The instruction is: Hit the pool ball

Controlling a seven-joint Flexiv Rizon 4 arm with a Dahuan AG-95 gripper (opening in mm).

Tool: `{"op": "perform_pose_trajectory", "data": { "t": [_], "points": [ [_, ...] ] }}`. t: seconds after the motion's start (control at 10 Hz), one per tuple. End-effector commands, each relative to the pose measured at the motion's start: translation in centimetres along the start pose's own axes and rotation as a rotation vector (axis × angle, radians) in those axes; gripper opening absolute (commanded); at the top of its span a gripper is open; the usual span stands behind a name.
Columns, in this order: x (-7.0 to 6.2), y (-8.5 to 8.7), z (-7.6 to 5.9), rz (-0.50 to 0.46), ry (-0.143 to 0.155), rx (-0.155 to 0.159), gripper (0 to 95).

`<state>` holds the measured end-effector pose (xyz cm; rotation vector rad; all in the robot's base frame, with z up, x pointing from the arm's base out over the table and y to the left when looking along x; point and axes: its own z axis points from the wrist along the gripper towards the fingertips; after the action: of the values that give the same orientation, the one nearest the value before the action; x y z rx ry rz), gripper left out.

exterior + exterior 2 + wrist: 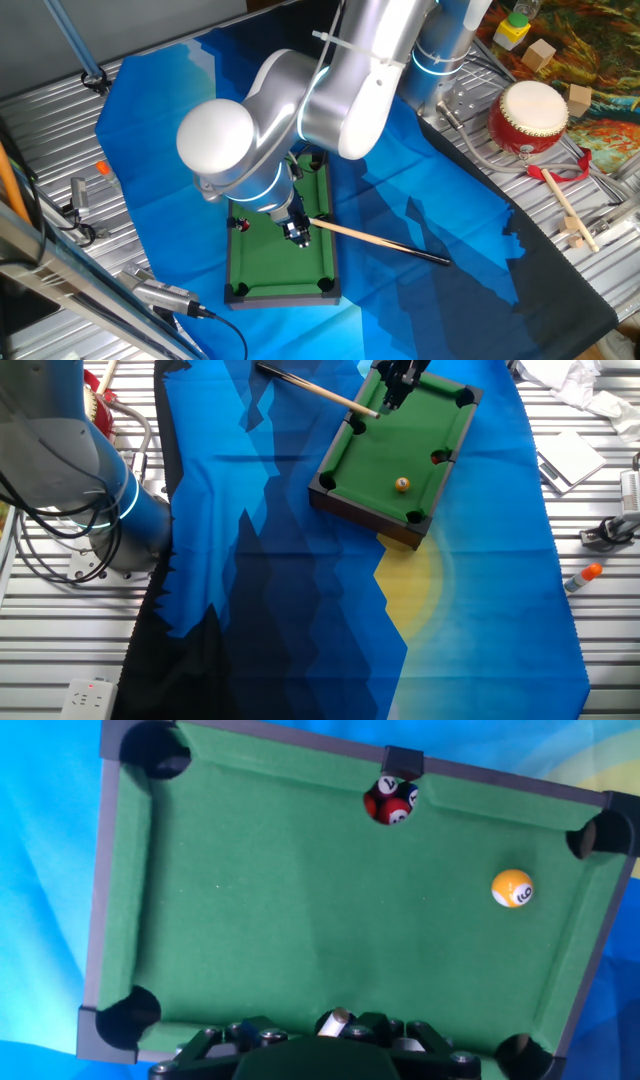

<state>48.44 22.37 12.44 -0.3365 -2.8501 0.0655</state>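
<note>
The toy pool table [333, 460] stands on the blue cloth, its green felt [275, 265] partly under my arm. The pool ball [513, 888], orange with a pale spot, lies on the felt near the right end rail; in the other fixed view the ball [402, 484] is toward the near end. My gripper [335, 1038] hangs over the felt, open near a wooden cue stick [380, 240] whose tip [337, 1018] points onto the felt. The cue [315, 390] trails off the table behind the gripper [385, 400]. Ball and tip are well apart.
Small red balls [390, 802] cluster at the far side pocket. A red and white drum [528, 117], a drumstick [565, 210] and wooden blocks [540, 55] lie on the metal table to the right. An orange-capped marker [583, 574] lies beside the cloth.
</note>
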Motion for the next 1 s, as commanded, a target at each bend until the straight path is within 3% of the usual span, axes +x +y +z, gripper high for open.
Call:
{"op": "perform_pose_trajectory", "data": {
  "t": [0.1,0.5,0.6,0.8,1.0],
  "points": [
    [0.0,0.0,0.0,0.0,0.0,0.0,57.0],
    [0.0,0.0,0.0,0.0,0.0,0.0,57.0],
    [-3.5,-0.7,-0.5,-0.062,-0.186,0.033,0.0],
    [-5.7,-0.8,-3.2,-0.079,-0.185,0.032,0.0],
    [-7.0,-0.7,-5.0,-0.097,-0.19,0.032,0.0]
  ]
}}
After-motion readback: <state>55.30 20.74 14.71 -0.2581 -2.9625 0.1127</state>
